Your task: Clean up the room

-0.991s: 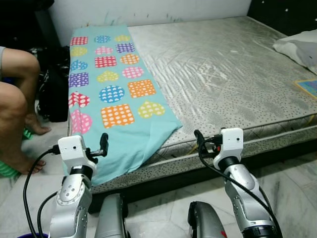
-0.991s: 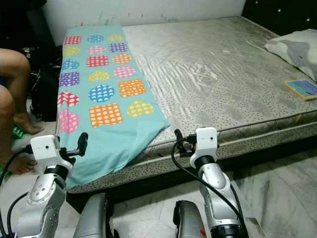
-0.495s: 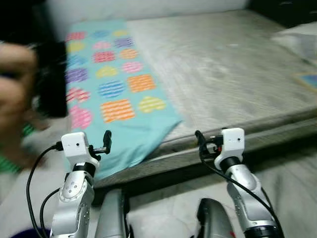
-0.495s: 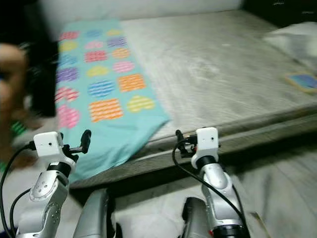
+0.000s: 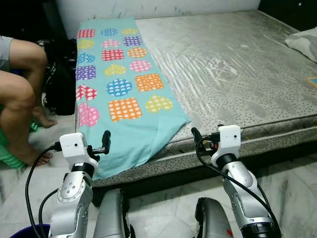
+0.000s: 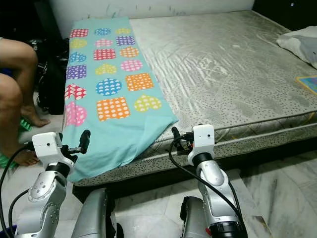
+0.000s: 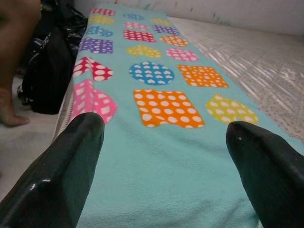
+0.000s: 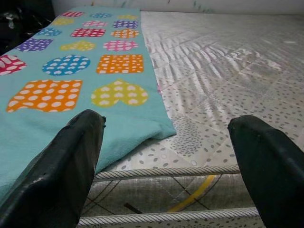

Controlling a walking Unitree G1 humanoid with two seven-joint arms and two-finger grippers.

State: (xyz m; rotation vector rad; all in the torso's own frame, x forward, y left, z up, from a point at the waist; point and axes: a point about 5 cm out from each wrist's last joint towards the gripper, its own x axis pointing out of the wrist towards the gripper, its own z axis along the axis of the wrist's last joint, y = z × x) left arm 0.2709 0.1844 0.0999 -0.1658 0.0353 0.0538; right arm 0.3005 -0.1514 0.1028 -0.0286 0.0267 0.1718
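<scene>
Both arms are raised before the bed (image 5: 237, 69); left end effector (image 7: 164, 156) and right end effector (image 8: 166, 156) are wide open, the blanket (image 5: 119, 94) just ahead.

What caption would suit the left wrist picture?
Open left gripper poised over a teal blanket patterned with polka-dot shapes, spread on a mattress.

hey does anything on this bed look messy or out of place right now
Yes. The teal blanket lies as a long strip down the left side of the bare mattress, its near end drooping unevenly over the edge. Both end effectors, left and right, hover open before it.
</scene>
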